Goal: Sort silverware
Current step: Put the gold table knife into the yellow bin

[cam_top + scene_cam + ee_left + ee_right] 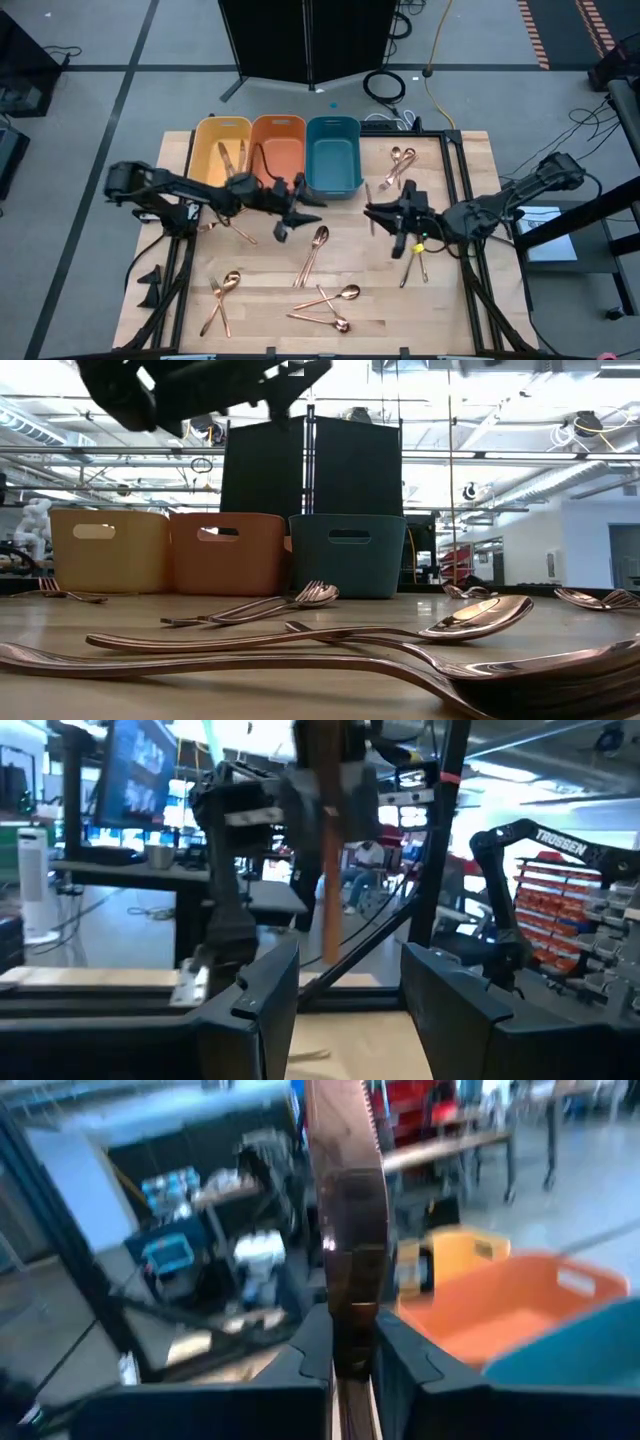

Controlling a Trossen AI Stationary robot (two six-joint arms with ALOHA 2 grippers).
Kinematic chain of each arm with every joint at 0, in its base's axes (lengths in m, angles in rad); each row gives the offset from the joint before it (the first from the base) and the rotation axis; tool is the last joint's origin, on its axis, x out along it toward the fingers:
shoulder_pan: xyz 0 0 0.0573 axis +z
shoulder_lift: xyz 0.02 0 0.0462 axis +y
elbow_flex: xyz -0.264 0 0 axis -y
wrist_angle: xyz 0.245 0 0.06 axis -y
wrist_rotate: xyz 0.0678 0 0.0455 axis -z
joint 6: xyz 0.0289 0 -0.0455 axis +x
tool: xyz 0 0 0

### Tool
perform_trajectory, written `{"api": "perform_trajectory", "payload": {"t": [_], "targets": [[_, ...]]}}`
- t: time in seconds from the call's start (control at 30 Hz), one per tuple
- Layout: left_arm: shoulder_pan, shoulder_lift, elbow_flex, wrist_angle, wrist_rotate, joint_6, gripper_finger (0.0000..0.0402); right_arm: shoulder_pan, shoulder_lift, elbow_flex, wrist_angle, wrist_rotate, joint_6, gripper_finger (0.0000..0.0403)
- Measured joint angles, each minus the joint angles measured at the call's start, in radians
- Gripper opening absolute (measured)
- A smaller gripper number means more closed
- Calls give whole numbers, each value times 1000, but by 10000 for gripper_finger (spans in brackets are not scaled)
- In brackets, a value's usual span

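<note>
Copper silverware lies scattered flat on the wooden table: a spoon and fork (pixel 315 250), spoons (pixel 335 297), a fork and spoon (pixel 222 295), and more by the far right (pixel 400 165). Some pieces lie in the yellow bin (pixel 222 150). My right gripper (pixel 372 212) (pixel 352 1350) hovers mid-table, shut on a copper knife (pixel 368 195). My left gripper (pixel 300 212) (pixel 345 970) faces it from the left, open and holding nothing. In the left wrist view the knife (pixel 325 850) shows beyond the gap between its fingers. My right gripper pinches the knife between its two fingers, coming level from the table's right side. The blade (pixel 348 1230), with its serrated edge (pixel 375 1120), stands out past the fingertips. The part between the fingers is partly hidden by them. The knife is lifted clear of the table.
The yellow bin, the orange bin (pixel 278 145) and the teal bin (pixel 333 155) stand side by side at the table's far edge, just beyond both grippers. More silverware (pixel 415 260) lies under the right arm, and two pieces lie beneath the left arm.
</note>
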State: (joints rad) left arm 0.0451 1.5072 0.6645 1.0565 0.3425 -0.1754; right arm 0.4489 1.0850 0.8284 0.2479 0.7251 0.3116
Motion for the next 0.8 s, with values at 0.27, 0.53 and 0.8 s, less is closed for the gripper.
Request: {"api": "perform_trajectory", "payload": {"t": [0.27,0.53,0.8], "targets": [[-55,156,154,-3,-32,4,173,-110,160,-1,285,-151,-67,22],[-49,175,175,-10,-59,16,173,-142,232,-1,363,-156,-59,22],[-38,175,175,-11,-66,27,173,-162,252,-1,379,-156,-59,22]]}}
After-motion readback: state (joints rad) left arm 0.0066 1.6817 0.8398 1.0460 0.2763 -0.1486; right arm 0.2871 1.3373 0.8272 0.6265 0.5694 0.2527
